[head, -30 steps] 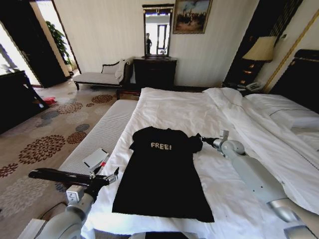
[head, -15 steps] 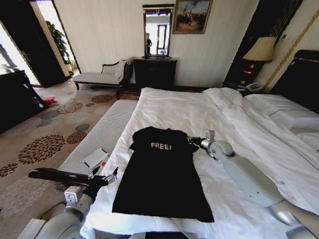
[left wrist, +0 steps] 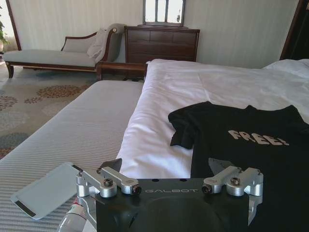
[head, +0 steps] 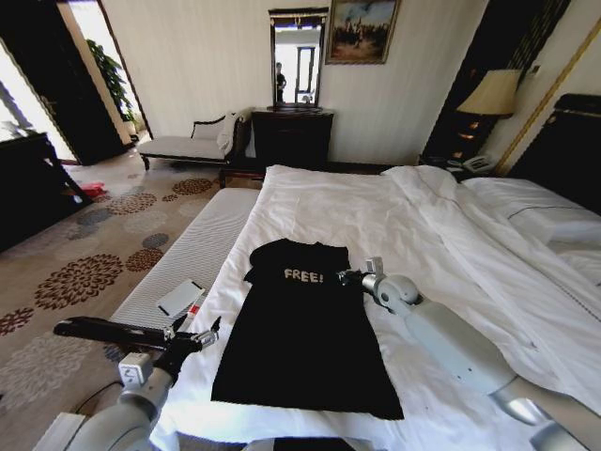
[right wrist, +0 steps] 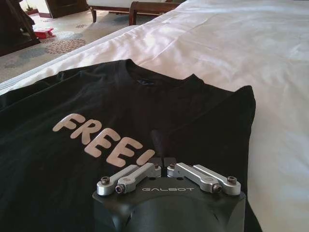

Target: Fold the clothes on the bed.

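Note:
The clothes, one black T-shirt (head: 300, 348) with pale "FREE!" lettering, lie flat near the left edge of the bed (head: 376, 207). My right gripper (head: 349, 277) is low over the shirt's chest, just right of the lettering. In the right wrist view its fingers (right wrist: 161, 160) are shut on a pinch of the shirt's black sleeve cloth (right wrist: 231, 116), which is drawn in over the body. My left gripper (head: 202, 336) hovers open beside the bed's left edge, near the shirt's lower left side, with nothing between its fingers (left wrist: 116, 164). The shirt's left sleeve (left wrist: 183, 133) lies spread on the sheet.
A white-cushioned bench (head: 188, 249) runs along the bed's left side with a flat white device (head: 180, 298) on it. White pillows (head: 554, 221) and rumpled duvet fill the bed's right. A chaise (head: 192, 143), dresser (head: 291, 136) and lamp (head: 493, 92) stand far back.
My right gripper has moved left from the shirt's right shoulder to beside the lettering, carrying the right sleeve inward over the shirt. The left arm has stayed put.

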### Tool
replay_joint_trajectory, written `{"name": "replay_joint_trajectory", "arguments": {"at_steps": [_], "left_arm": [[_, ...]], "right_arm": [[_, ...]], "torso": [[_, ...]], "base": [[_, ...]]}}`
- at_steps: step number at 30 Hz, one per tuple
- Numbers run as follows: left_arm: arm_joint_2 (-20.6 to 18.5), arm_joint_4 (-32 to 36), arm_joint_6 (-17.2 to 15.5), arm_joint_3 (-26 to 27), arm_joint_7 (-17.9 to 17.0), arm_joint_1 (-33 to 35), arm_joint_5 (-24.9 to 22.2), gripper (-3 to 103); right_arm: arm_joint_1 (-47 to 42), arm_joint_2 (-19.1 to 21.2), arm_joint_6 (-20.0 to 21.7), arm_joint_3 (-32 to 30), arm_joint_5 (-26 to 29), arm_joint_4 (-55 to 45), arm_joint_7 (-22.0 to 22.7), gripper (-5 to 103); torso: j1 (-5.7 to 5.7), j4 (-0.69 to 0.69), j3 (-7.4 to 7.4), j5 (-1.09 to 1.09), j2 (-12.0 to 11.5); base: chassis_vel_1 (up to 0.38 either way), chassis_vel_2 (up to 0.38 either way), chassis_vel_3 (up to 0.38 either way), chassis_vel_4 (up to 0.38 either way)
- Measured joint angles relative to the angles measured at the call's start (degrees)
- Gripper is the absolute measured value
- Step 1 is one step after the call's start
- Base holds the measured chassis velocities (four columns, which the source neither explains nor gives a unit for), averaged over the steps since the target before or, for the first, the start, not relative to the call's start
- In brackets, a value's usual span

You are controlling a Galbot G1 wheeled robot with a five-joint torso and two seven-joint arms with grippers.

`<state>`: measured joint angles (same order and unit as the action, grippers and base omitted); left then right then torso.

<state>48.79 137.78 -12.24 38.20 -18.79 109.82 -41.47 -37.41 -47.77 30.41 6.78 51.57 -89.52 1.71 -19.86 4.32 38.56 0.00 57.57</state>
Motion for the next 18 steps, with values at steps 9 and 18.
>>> {"name": "replay_joint_trajectory", "arguments": {"at_steps": [9, 18], "left_arm": [[-0.1, -0.3, 0.0, -0.8, -0.1, -1.1, 0.0, 100], [0.2, -0.3, 0.0, -0.4, -0.3, -0.8, 0.0, 100]], "right_arm": [[-1.0, 0.2, -0.6, 1.0, 0.3, -1.8, 0.2, 20], [-1.2, -0.5, -4.5, 2.0, 1.4, -2.4, -0.4, 54]], "torso": [[0.00, 0.01, 0.00, 0.00, 0.0], [0.00, -0.01, 0.00, 0.01, 0.0]], "base": [[0.000, 0.000, 0.000, 0.000], [0.000, 0.000, 0.000, 0.000]]}}
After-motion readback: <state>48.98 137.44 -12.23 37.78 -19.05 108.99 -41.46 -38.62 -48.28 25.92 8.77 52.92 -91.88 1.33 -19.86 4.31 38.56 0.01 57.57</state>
